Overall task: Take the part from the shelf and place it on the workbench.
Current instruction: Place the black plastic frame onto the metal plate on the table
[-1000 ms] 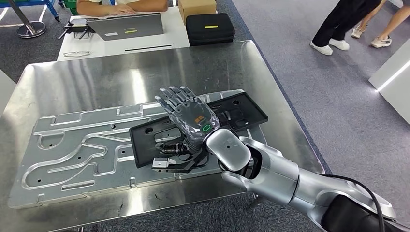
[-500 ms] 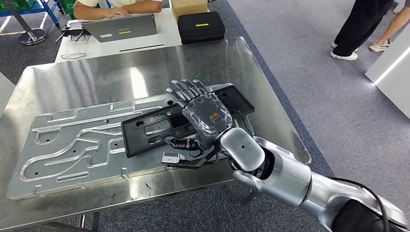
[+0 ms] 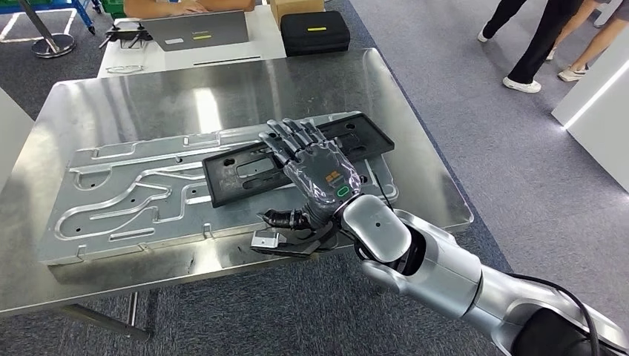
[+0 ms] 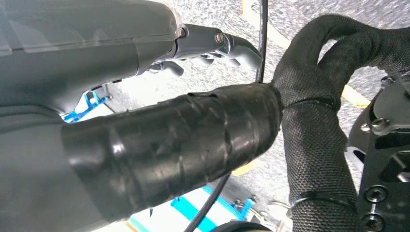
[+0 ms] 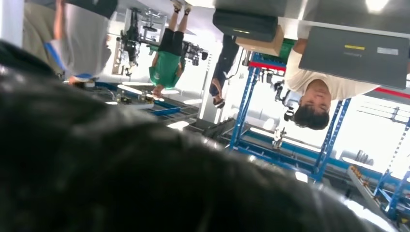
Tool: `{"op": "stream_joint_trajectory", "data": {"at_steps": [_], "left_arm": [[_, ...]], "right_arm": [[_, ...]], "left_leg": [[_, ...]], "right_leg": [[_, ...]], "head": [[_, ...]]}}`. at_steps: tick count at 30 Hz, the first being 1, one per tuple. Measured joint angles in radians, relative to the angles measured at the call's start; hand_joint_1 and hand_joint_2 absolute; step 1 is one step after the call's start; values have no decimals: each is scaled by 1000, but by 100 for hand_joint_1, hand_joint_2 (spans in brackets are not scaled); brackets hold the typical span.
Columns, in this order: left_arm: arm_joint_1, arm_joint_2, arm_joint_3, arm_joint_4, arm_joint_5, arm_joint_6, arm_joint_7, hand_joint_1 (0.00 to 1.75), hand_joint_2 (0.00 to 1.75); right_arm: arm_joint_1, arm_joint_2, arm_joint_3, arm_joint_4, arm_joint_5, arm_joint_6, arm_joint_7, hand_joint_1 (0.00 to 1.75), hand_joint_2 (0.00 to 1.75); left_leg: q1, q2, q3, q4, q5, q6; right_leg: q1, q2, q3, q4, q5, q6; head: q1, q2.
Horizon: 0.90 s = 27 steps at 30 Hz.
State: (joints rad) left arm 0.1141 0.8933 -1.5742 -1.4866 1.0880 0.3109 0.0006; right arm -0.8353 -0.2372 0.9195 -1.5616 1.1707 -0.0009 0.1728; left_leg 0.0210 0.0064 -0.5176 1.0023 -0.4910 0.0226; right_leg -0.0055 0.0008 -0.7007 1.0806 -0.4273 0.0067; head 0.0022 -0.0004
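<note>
Since a second ago the camera has shifted, and the right hand point(image 3: 319, 174) has drawn back toward the near edge of the steel worktop point(image 3: 185, 100), so more of the part shows beyond it. On the worktop lies a grooved aluminium plate point(image 3: 126, 200); across it rests the black part point(image 3: 245, 170), long axis running left to right. The right hand is the nearer one. Its fingers point(image 3: 285, 141) lie flat and slightly spread over the part's middle, holding nothing; contact cannot be told.
</note>
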Motion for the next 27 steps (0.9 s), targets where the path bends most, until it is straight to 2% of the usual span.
{"op": "stream_joint_trajectory", "data": {"at_steps": [2, 3, 4, 5, 6, 7, 8, 9, 10, 11, 12, 14, 15, 16, 17, 18, 19, 20, 21, 22, 23, 24, 25, 26, 27], "left_arm": [[0, 0, 0, 0, 0, 0, 0, 0, 0], [1, 0, 0, 0, 1, 0, 0, 0, 0], [1, 0, 0, -2, 2, 1, 0, 0, 0], [1, 0, 0, -4, 4, 3, 0, 0, 0], [2, 0, 0, -6, 5, 5, 0, 0, 0], [2, 0, 0, -9, 7, 8, 0, 0, 0], [3, 0, 0, -11, 8, 10, 0, 0, 0], [3, 0, 0, -13, 8, 13, 0, 0, 0], [4, 0, 0, -15, 9, 15, 0, 0, 0], [4, 0, 0, -17, 11, 18, -1, 0, 0], [5, 1, 0, -19, 13, 20, -2, 0, 0], [6, 6, -1, -26, 19, 23, -4, 0, 0], [8, 8, -1, -28, 18, 23, -4, 0, 0], [9, 9, -1, -30, 10, 18, -3, 0, 0], [9, 10, -1, -29, -6, 6, 1, 0, 0], [7, 10, -1, -25, -31, -16, 6, 0, 0], [1, 10, -1, -12, -62, -50, 10, 0, 0], [-8, 6, -1, 15, -97, -97, 12, 0, 0], [-21, -1, -1, 54, -132, -153, 10, 0, 0], [-35, -9, -1, 102, -162, -211, 6, 0, 0], [-48, -20, 0, 151, -184, -260, 1, 0, 0], [-61, -30, 1, 193, -195, -295, -4, 0, 0], [-71, -38, 2, 229, -201, -312, -7, 0, 0], [-78, -46, 4, 256, -204, -318, -10, 0, 0], [-82, -51, 5, 276, -206, -321, -11, 0, 0]], "right_arm": [[-1, -4, -5, 0, 0, 0, 0, 0, 0], [0, -7, -6, 0, 0, 0, 0, 0, 0], [0, -10, -8, 0, 0, 0, 0, 0, 0], [0, -13, -10, 0, 0, 0, 0, 0, 0], [0, -16, -11, 0, 0, 0, 0, 0, 0], [1, -19, -13, -1, 0, 0, -1, 0, 0], [0, -21, -15, -2, 0, 0, -1, 0, 0], [-1, -23, -17, -3, 0, 0, -2, 0, 0], [-3, -25, -20, -7, 0, -1, -2, 0, 0], [-6, -26, -23, -10, 0, -1, -3, 0, 0], [-9, -27, -25, -13, 0, -1, -4, 0, 0], [-12, -30, -27, -15, 0, -1, -5, 0, 0], [-12, -33, -27, -15, 0, -1, -5, 0, 0], [-12, -33, -27, -15, 0, 0, -8, 0, 0], [-12, -32, -26, -15, 1, 0, -10, 0, 0], [-13, -26, -25, -15, 4, 1, -13, 0, 0], [-13, -14, -23, -13, 8, 3, -15, 0, 0], [-14, 4, -17, -9, 16, 5, -15, 0, 0], [-14, 31, -7, -1, 24, 8, -13, 0, 0], [-15, 62, 6, 9, 33, 10, -9, 0, 0], [-16, 94, 20, 19, 40, 12, -5, 0, 0], [-18, 123, 32, 28, 45, 13, 0, 0, 0], [-22, 145, 40, 34, 47, 12, 3, 0, 0], [-27, 161, 46, 39, 47, 11, 5, 0, 0], [-30, 172, 50, 42, 45, 10, 7, 0, 0]], "left_leg": [[-1, 3, -22, 0, 19, 10], [-1, 4, -33, 1, 27, 11], [-2, 4, -47, 2, 37, 11], [-3, 4, -62, 5, 47, 11], [-4, 4, -78, 8, 57, 10], [-5, 4, -94, 11, 65, 9], [-6, 4, -108, 15, 74, 8], [-8, 4, -119, 18, 82, 6], [-10, 4, -128, 21, 89, 2], [-11, 4, -132, 21, 98, -3], [-11, 5, -135, 20, 107, -9], [-10, 5, -138, 14, 121, -22], [-9, 4, -143, 19, 109, -26], [-8, 2, -152, 40, 78, -30], [-6, 1, -164, 79, 30, -33], [-5, 0, -179, 133, -22, -37], [-4, 0, -192, 196, -61, -42], [-1, 0, -198, 248, -74, -48], [3, 0, -193, 277, -63, -54], [8, 0, -172, 273, -35, -60], [13, 0, -135, 236, -6, -66], [17, -1, -85, 173, 3, -72], [17, -4, -39, 108, -3, -71], [16, -6, -8, 58, -17, -69], [12, -8, 7, 30, -32, -63]], "right_leg": [[-2, 0, -26, 85, -92, 5], [-2, 0, -37, 138, -127, 7], [-2, 0, -44, 189, -150, 10], [-2, 0, -42, 227, -156, 11], [-2, 0, -28, 240, -144, 11], [-1, 0, 3, 221, -119, 9], [0, 0, 50, 173, -95, 4], [3, -1, 106, 104, -85, -4], [6, -1, 158, 33, -88, -12], [10, -2, 193, -22, -97, -20], [13, -2, 211, -56, -106, -26], [11, -4, 205, -77, -93, -34], [9, -5, 199, -83, -81, -41], [5, -8, 189, -90, -67, -47], [3, -10, 179, -93, -54, -52], [3, -11, 165, -93, -42, -56], [3, -11, 150, -92, -30, -57], [2, -12, 133, -89, -19, -55], [1, -12, 115, -85, -7, -53], [-1, -12, 97, -79, 4, -49], [-3, -12, 78, -70, 12, -45], [-4, -12, 59, -59, 19, -39], [-4, -13, 45, -47, 24, -33], [-3, -14, 35, -36, 28, -27], [-1, -14, 30, -31, 33, -21]], "head": [[0, 0], [0, 0], [0, 0], [0, 0], [0, 0], [0, 0], [0, 0], [0, 0], [0, 0], [0, 0], [0, 0], [0, 0], [0, 0], [0, 0], [0, 0], [0, 0], [0, 0], [0, 0], [0, 0], [0, 0], [0, 0], [0, 0], [0, 0], [0, 0], [0, 0]]}}
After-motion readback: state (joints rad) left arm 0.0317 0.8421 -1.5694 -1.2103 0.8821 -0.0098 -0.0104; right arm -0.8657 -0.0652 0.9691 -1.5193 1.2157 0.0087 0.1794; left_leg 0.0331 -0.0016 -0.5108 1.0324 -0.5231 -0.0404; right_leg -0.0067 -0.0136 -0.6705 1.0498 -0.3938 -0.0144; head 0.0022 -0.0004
